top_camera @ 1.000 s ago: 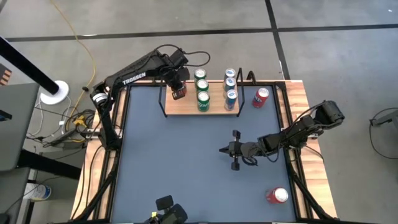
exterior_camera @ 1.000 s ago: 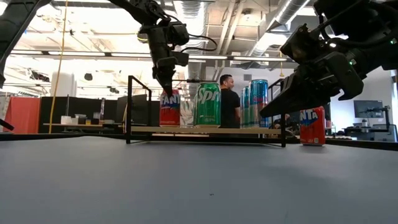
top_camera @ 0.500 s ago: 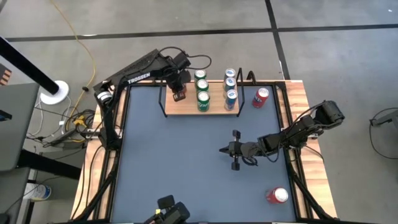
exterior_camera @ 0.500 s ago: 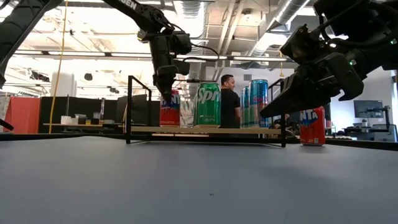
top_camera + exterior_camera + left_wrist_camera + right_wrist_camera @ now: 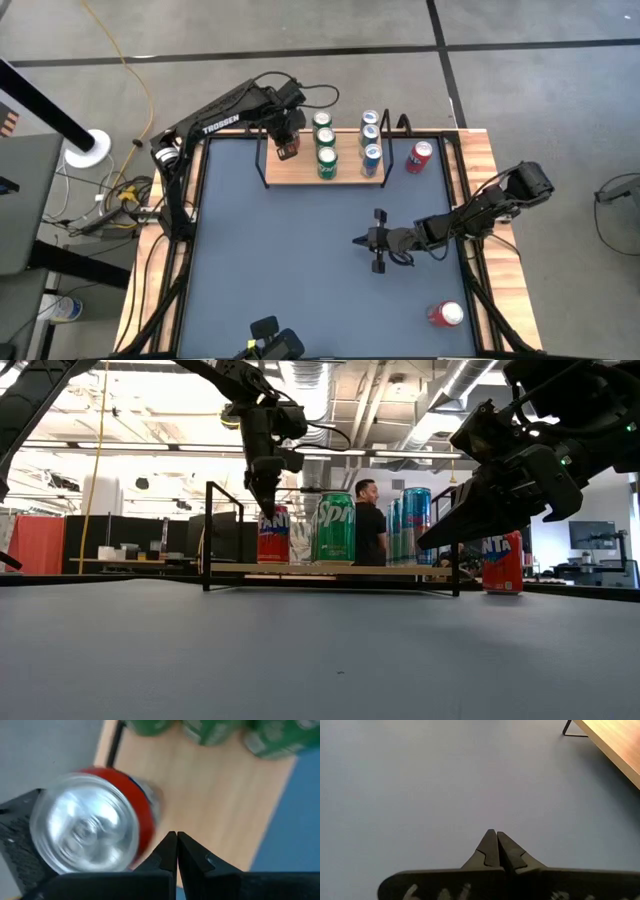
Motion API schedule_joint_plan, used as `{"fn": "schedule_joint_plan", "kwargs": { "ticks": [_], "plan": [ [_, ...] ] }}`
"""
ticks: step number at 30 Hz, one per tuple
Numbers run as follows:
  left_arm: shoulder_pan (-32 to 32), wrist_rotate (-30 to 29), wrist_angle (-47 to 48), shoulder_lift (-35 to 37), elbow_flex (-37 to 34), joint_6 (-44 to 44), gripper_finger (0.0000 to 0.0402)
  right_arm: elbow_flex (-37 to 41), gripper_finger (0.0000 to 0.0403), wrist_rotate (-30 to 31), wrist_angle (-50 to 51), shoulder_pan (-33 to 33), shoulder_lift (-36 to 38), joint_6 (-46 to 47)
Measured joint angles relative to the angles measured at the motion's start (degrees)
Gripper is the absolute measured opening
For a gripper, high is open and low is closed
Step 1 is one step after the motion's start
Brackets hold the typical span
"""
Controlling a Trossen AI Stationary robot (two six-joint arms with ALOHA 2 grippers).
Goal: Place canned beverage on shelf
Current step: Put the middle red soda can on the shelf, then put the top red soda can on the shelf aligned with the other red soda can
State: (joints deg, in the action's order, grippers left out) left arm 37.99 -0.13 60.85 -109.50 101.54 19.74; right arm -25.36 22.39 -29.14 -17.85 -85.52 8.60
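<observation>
Red can upright on shelf, left end. Left gripper above it, fingers pressed together, holding nothing. Right gripper pressed together too, over mid-table.

The shelf at upper centre is crowded: a red can at its left end, green cans mid-board, blue cans at its right. Its near strip, its front left and the gap between green and blue cans lie bare. The bench is open across the lower left; the right hand occupies the centre, and red cans stand at right and lower right.
</observation>
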Motion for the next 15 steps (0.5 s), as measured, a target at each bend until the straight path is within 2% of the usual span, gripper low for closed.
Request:
{"fn": "schedule_joint_plan", "kwargs": {
  "ticks": [5,9,12,15],
  "plan": [
    [-2.93,1.52,5.8,4.76,0.0,0.95,0.0,0.0,0.0,-0.11,0.11,0.0,0.0,2.4],
    [-6.51,1.36,7.59,11.32,0.0,1.01,0.0,0.0,0.0,-1.22,-0.09,-0.06,-0.02,5.5],
    [-9.71,2.67,4.73,18.11,-1.98,0.51,0.0,-0.39,0.0,-1.5,0.36,-0.1,0.18,7.96],
    [-13.51,6.21,-3.33,25.84,-8.74,0.03,0.0,-2.61,0.0,-3.23,3.65,-0.2,2.1,9.11]
  ]
}}
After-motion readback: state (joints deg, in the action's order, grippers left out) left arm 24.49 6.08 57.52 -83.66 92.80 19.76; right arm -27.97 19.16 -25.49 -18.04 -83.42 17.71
